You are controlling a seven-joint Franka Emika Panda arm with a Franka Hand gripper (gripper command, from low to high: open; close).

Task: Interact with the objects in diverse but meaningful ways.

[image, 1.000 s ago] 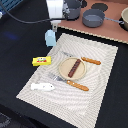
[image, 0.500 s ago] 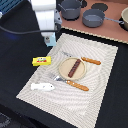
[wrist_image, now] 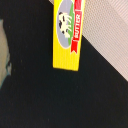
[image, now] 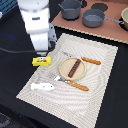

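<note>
Exterior view: one yellow packet (image: 41, 61), one brown stick (image: 74, 68), one white piece (image: 42, 86).

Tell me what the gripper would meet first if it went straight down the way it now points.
Most likely the yellow butter packet: the gripper hangs just above it in the exterior view, and the wrist view looks straight onto it. The packet sits off-centre there, so the fingers might instead meet the dark table beside it.

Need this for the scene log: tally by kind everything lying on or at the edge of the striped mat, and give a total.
Yellow butter packet: 1
White oblong piece: 1
Brown stick: 1
Tan plate: 1
Orange-handled cutlery: 2
Total: 6
</note>
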